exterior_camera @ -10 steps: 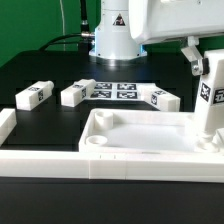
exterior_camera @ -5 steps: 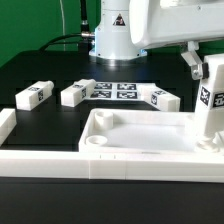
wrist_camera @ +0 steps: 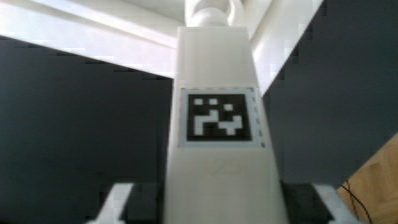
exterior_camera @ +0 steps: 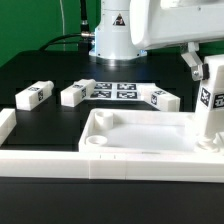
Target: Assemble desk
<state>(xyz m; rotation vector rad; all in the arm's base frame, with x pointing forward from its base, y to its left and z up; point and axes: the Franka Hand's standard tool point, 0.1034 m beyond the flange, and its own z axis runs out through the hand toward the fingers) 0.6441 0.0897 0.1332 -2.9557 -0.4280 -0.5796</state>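
The pincer (wrist_camera: 210, 207) clamps an upright leg (wrist_camera: 219, 60) bearing a black-and-white square tag (wrist_camera: 221, 117), at the desk top's (exterior_camera: 120, 160) three o'clock end.

The arm's base (exterior_camera: 113, 38) at the upper centre of the exterior view is a pale, bluish-white rounded column seated on a dark ring. It carries a black-edged triangular warning sticker (exterior_camera: 118, 20). A black cable (exterior_camera: 65, 40) trails off at upper left. At upper right is a bulky, smooth white housing (exterior_camera: 180, 25). In the wrist view the claw (wrist_camera: 206, 205) shows two pale grey fingers (wrist_camera: 121, 205).
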